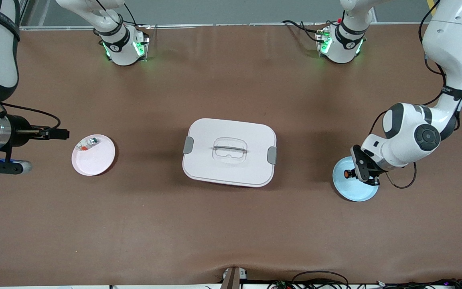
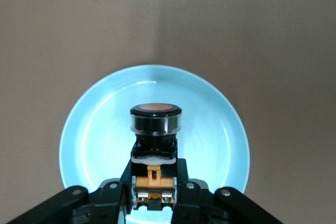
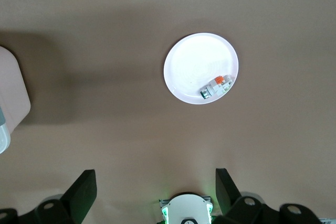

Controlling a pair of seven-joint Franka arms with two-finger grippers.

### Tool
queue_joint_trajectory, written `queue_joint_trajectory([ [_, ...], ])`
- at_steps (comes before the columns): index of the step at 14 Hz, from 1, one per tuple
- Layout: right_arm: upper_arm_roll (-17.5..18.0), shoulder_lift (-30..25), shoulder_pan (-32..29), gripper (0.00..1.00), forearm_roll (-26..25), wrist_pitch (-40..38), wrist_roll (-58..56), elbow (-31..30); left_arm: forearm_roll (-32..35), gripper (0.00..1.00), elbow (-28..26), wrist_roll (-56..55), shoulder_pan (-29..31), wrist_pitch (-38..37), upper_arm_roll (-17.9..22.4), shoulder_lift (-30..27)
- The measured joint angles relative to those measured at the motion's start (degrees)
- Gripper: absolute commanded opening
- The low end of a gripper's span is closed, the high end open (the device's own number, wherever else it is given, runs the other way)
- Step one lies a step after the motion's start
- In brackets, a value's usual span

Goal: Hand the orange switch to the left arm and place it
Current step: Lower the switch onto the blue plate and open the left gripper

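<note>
The orange switch (image 1: 347,174) (image 2: 155,120) has a black body and a round orange cap. My left gripper (image 1: 360,170) (image 2: 155,183) is shut on its lower body, right over the light-blue plate (image 1: 355,193) (image 2: 94,135) at the left arm's end of the table. I cannot tell whether the switch touches the plate. The white lidded box (image 1: 207,134) (image 3: 10,93) sits in the middle of the table, between the two plates. My right gripper (image 3: 155,184) hangs high over the right arm's end, open with nothing between its fingers.
A pink plate (image 1: 99,161) (image 3: 191,61) lies at the right arm's end and holds a small silver-and-red item (image 1: 88,143) (image 3: 216,86). The two arm bases (image 1: 123,47) (image 1: 340,45) stand along the table's edge farthest from the front camera. Cables (image 1: 319,281) run along the nearest edge.
</note>
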Motion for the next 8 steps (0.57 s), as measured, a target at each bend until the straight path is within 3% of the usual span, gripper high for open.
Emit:
queue_joint_trajectory([
  [6, -0.18, 0.00, -0.88, 1.00, -0.03, -0.50, -0.06, -0.22, 7.37, 0.00, 0.01, 1.15, 1.85, 1.55, -0.09, 1.66],
  [8, -0.18, -0.04, -1.14, 1.00, -0.03, -0.39, -0.08, -0.22, 9.38, 0.19, 0.01, 1.15, 1.81, 1.89, -0.20, 1.86],
])
